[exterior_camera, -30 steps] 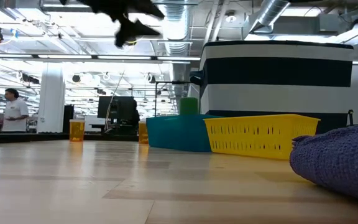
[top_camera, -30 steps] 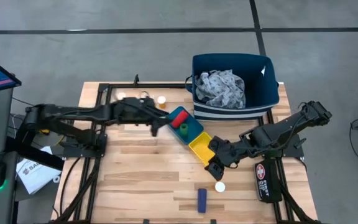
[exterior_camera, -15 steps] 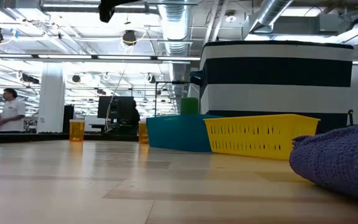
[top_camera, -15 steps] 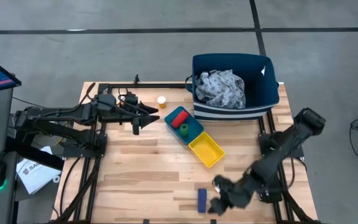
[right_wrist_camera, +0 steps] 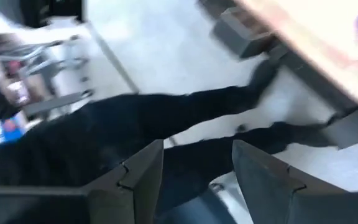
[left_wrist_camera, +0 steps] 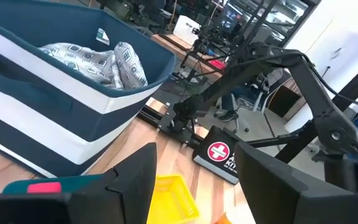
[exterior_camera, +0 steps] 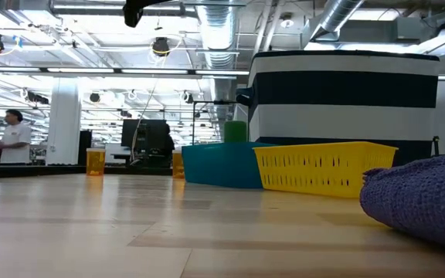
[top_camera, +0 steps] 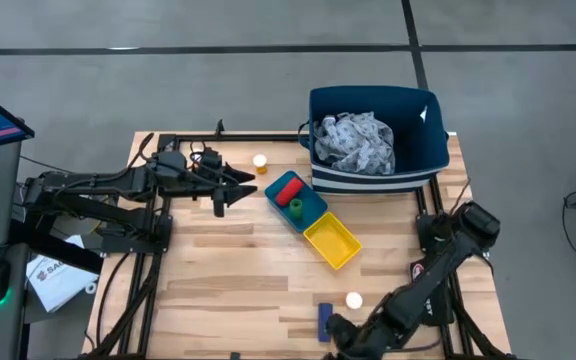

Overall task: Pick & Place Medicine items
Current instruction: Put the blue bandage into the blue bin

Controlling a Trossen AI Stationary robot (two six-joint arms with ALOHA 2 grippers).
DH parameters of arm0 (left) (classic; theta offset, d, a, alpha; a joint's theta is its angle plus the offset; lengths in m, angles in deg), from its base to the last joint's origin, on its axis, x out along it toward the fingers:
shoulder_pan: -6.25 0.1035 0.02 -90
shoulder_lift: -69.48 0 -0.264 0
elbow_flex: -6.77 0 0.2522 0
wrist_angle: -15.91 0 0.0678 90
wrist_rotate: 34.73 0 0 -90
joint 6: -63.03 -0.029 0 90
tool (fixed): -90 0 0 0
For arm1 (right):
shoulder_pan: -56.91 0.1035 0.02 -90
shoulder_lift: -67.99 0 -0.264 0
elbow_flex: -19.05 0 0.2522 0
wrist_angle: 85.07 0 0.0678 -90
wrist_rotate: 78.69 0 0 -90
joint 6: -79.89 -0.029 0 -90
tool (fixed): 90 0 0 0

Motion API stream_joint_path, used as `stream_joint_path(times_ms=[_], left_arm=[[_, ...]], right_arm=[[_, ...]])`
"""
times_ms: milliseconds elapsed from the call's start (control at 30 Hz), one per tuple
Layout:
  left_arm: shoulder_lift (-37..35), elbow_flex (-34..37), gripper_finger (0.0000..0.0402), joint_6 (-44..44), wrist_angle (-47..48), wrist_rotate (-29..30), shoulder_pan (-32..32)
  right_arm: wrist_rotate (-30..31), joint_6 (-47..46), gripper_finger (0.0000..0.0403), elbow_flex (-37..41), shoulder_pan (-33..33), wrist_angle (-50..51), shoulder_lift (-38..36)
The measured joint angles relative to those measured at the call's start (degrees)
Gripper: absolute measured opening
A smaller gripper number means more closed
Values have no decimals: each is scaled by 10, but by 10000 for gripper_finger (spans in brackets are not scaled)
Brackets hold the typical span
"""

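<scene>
Past the open, empty left tool (left_wrist_camera: 194,186): striped bin (left_wrist_camera: 55,118), patterned cloth (left_wrist_camera: 98,62), yellow tray (left_wrist_camera: 173,196).

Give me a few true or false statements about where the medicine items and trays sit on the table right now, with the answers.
1. The red roll and green roll lie in the blue rectangular tray. True.
2. The yellow rectangular tray holds a pill bottle. False: it is empty.
3. The patterned cloth lies in the dark blue bin. True.
4. The small blue roll sits inside the blue tray. False: it lies on the wooden table near the front edge.
</scene>
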Motion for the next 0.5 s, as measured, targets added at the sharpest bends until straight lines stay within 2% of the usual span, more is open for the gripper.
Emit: stream_joint_path(times_ms=[200, 333, 500], left_arm=[[1, 0, 209, 36, -3, 3, 0], [0, 0, 209, 35, -17, 3, 0], [0, 0, 209, 21, -38, 3, 0]], right_arm=[[-40, -120, 195, -53, -14, 141, 34], [-43, -191, 198, -68, -18, 179, 42], [-44, -233, 198, -75, -27, 227, 43]])
